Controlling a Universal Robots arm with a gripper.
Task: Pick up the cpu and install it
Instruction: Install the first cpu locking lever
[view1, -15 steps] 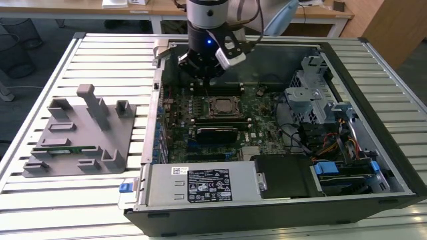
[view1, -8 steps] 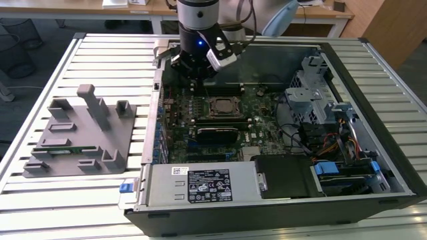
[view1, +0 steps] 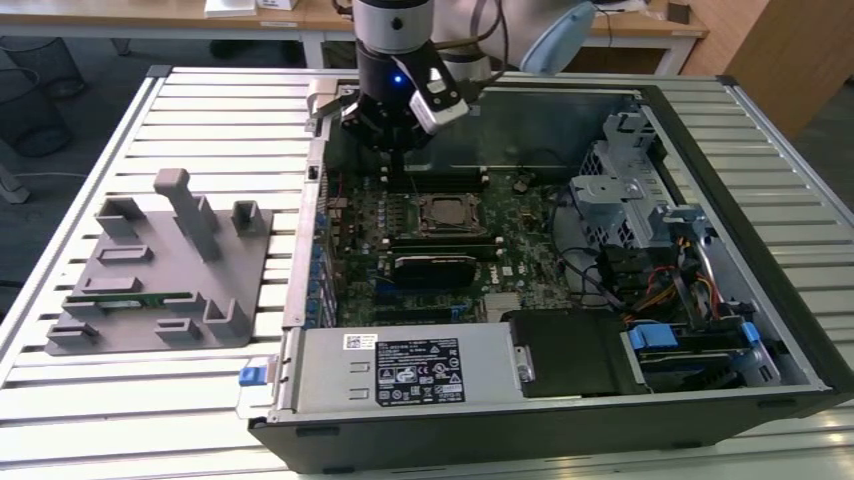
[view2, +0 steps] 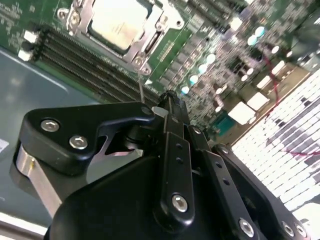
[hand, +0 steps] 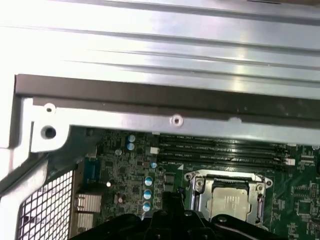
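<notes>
We see a slatted metal counter (view1: 80, 400) filling most of the exterior view, with desks cut off along the top edge. On it lies an open computer case (view1: 534, 420), its motherboard (view1: 521, 235) exposed. At the frame's left sits a grey fixture tray (view1: 160, 270) holding a narrow green memory stick (view1: 127, 297). The arm comes down from the top centre, and its gripper (view1: 387, 140) hangs over the upper part of the board, just above the socket (view1: 445, 212) at the frame's centre. The arm's body hides the fingertips here, so we cannot tell how the jaws stand.

In the second wrist view, black gripper linkages (view2: 170, 165) crowd the lower half. In the upper left lies the cpu (view2: 121, 22), its silver top seated inside the socket's metal frame (view2: 82, 17), partly cut off by the top edge. Memory slots (view2: 85, 70) run beside it. The fingertips are hard to make out, and nothing shows clearly between them.

In the first wrist view, the case wall (hand: 165, 60) spans the upper half. At lower right the cpu (hand: 231, 205) sits in its socket, with the dark gripper (hand: 175, 222) cut off at the bottom edge.
</notes>
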